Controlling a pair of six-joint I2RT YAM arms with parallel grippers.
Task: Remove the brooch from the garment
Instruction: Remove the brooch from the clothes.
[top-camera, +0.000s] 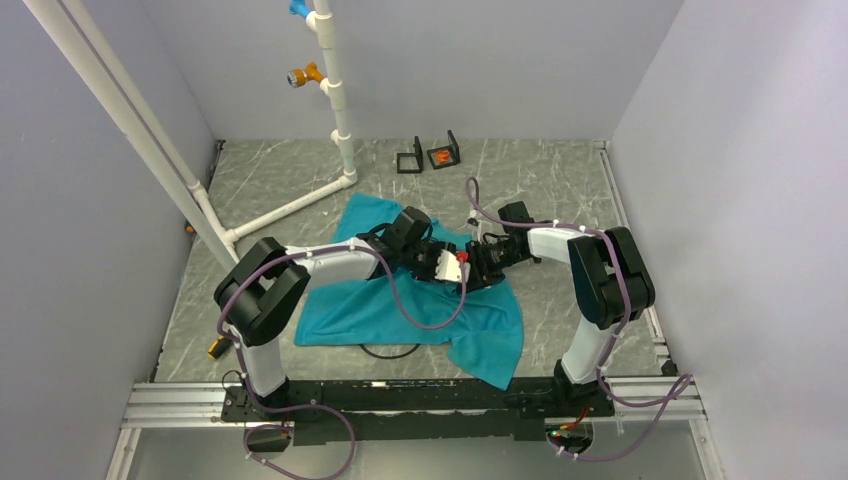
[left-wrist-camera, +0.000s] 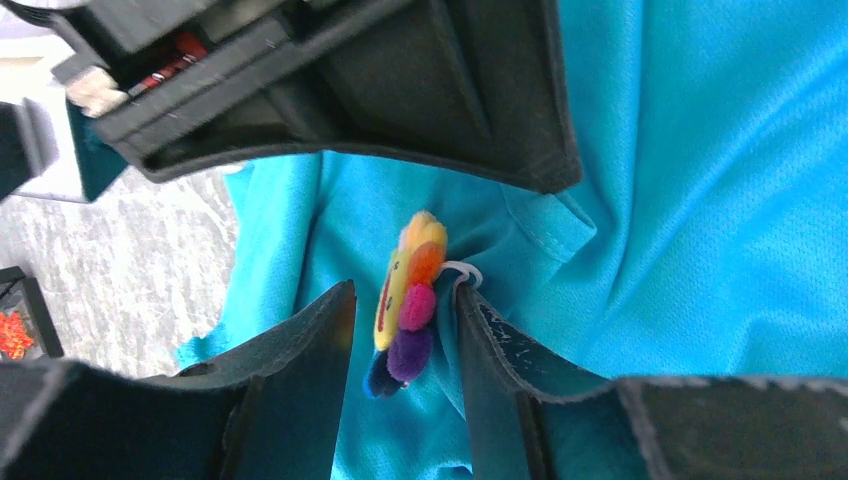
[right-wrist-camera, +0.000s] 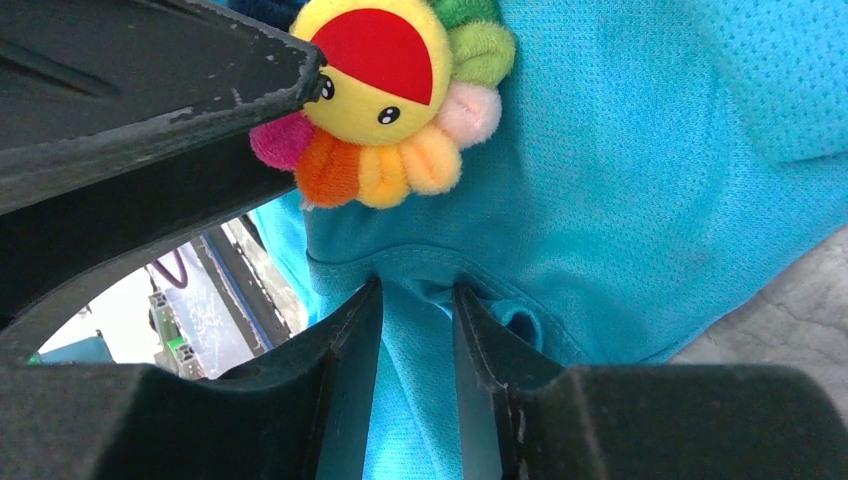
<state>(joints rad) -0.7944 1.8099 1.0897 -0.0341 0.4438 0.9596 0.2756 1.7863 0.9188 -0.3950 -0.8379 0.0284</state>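
Two black fingers (left-wrist-camera: 300, 360) of the left claw (left-wrist-camera: 404, 292) stand a little apart, one on each side of the brooch (left-wrist-camera: 408, 310). Thin slivers of blue cloth show between each finger and the brooch. From this wrist the brooch is seen edge-on: a plush flower with yellow, orange, pink, purple and dark blue petals. A small white loop (left-wrist-camera: 462, 271) at its back touches the tip of one finger.

The right wrist view shows the brooch face-on, with a round yellow face, a red mouth, two dot eyes and a ring of coloured petals. One finger of the left claw overlaps the rim of that face there. Whether it presses on the brooch cannot be told.

The right claw (right-wrist-camera: 417, 290) sits just beside the brooch. Its fingers stand a little apart over a fold of the shirt (right-wrist-camera: 640, 180) by a seam. The cloth fills the gap and bunches around one fingertip.

From above, the two claws meet tip to tip over the middle of the shirt. The shirt lies spread and rumpled on the grey marbled table (top-camera: 560, 180). A loop of black cable (top-camera: 390, 350) peeks out from under its near edge.

At the back stands a white pipe stand (top-camera: 340, 110) with a blue and an orange fitting. Two little black frames (top-camera: 430, 155) sit near the rear wall, well apart from the shirt.
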